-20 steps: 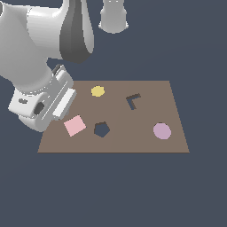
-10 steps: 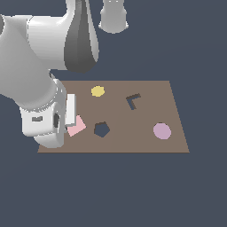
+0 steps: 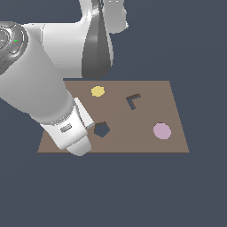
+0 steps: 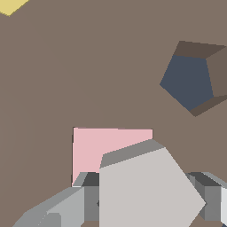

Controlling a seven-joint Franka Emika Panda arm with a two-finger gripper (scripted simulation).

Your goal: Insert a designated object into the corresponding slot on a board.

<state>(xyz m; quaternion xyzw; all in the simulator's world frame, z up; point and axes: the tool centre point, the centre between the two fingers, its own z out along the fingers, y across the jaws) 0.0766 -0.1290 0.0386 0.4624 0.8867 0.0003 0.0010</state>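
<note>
Wrist view shows the gripper point(image 4: 146, 199) clamped on the grey pentagon block point(image 4: 144, 188), poised over the pink square point(image 4: 106, 146) on the brown board point(image 3: 146, 142), near the navy pentagon slot point(image 4: 188, 82), arm bent low.

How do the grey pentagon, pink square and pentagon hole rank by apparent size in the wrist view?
1. Grey pentagon, though it is nearest the camera.
2. Pink square, partly hidden.
3. Pentagon hole.

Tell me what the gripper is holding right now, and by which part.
The gripper holds the light grey pentagon block, clamped by a flat side and the opposite corner, one finger on each. It hangs over the pink square on the board.
</note>
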